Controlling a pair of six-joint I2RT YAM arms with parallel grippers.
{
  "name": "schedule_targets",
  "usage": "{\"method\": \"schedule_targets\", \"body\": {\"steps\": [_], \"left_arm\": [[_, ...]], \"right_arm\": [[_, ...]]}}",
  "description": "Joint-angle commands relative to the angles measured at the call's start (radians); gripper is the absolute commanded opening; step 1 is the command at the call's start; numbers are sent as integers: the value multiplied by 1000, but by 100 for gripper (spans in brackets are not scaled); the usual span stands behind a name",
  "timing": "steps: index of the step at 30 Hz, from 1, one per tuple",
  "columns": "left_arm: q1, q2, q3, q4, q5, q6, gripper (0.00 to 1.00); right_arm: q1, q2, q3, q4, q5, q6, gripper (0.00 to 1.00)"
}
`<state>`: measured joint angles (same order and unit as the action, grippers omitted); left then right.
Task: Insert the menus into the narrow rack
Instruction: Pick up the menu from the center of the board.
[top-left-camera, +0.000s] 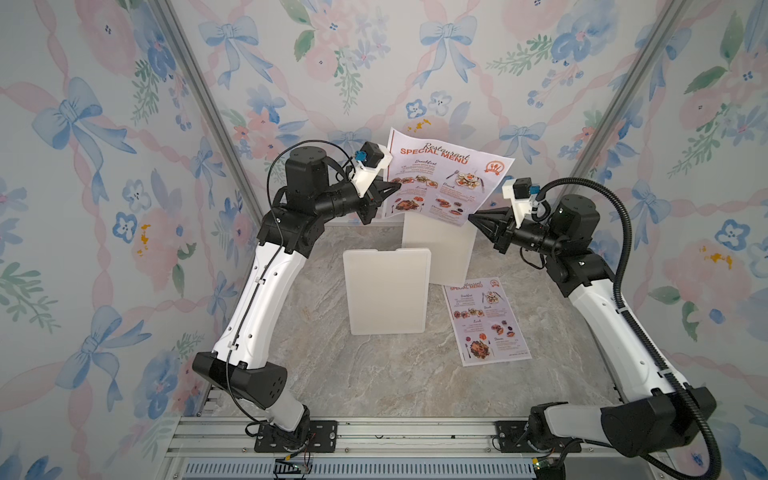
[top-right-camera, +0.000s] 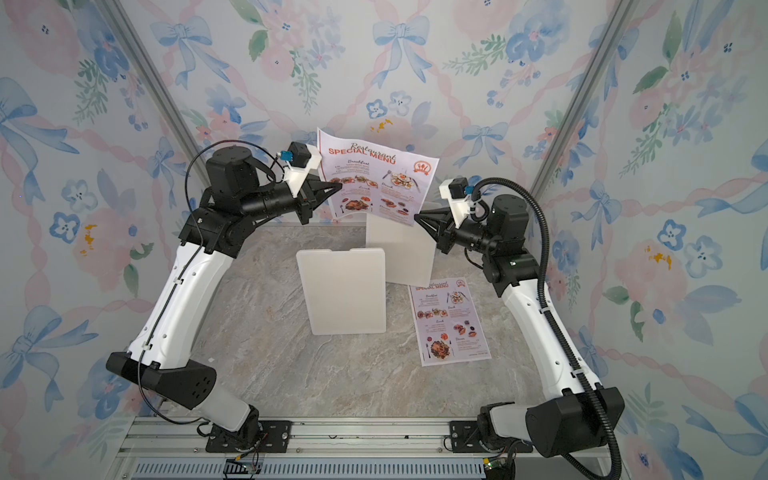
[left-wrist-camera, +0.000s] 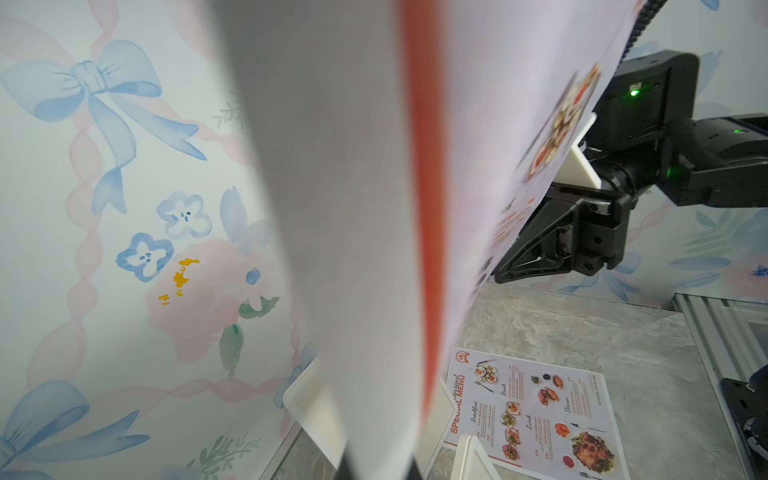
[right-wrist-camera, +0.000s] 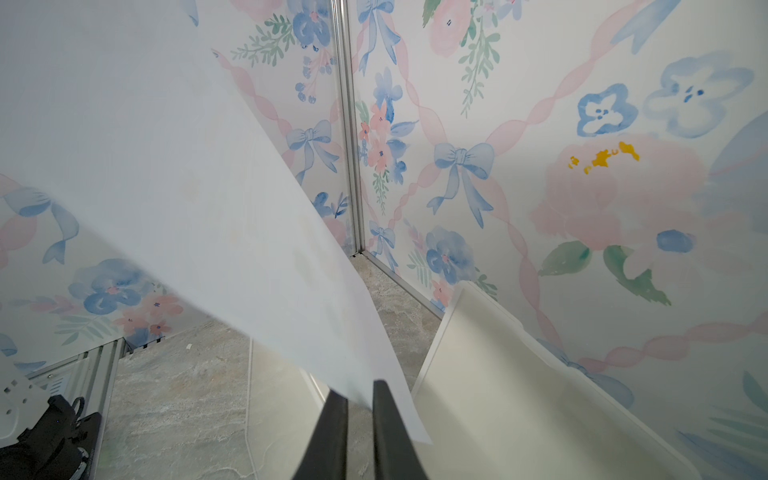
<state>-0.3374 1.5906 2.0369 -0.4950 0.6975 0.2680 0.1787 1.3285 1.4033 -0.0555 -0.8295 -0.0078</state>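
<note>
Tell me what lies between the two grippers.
The raised menu spans from the left gripper to the right gripper, over the rear white rack; it shows in both top views.

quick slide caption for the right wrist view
Right gripper, fingers slightly apart, straddles a corner of the raised menu beside a white rack panel.

We find one menu (top-left-camera: 449, 178) raised over the far rack (top-left-camera: 451, 253). It sits between the left gripper (top-left-camera: 397, 185), at its left edge, and the right gripper (top-left-camera: 472, 216), at its lower right corner. The far rack stands at the back of the table (top-left-camera: 311, 365). The near rack (top-left-camera: 386, 291) stands before it, a little to the left. Right of the near rack, the other menu (top-left-camera: 486, 320) lies flat on the table.
</note>
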Motion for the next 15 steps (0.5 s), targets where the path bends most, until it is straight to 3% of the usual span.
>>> {"method": "schedule_targets", "body": {"steps": [1, 9, 15], "left_arm": [[10, -26, -22, 16, 62, 4, 0], [35, -33, -26, 16, 96, -15, 0], [56, -33, -30, 16, 189, -35, 0]], "right_arm": [[1, 12, -7, 51, -14, 34, 14], [1, 21, 11, 43, -15, 28, 10], [-1, 34, 24, 32, -34, -15, 31]]}}
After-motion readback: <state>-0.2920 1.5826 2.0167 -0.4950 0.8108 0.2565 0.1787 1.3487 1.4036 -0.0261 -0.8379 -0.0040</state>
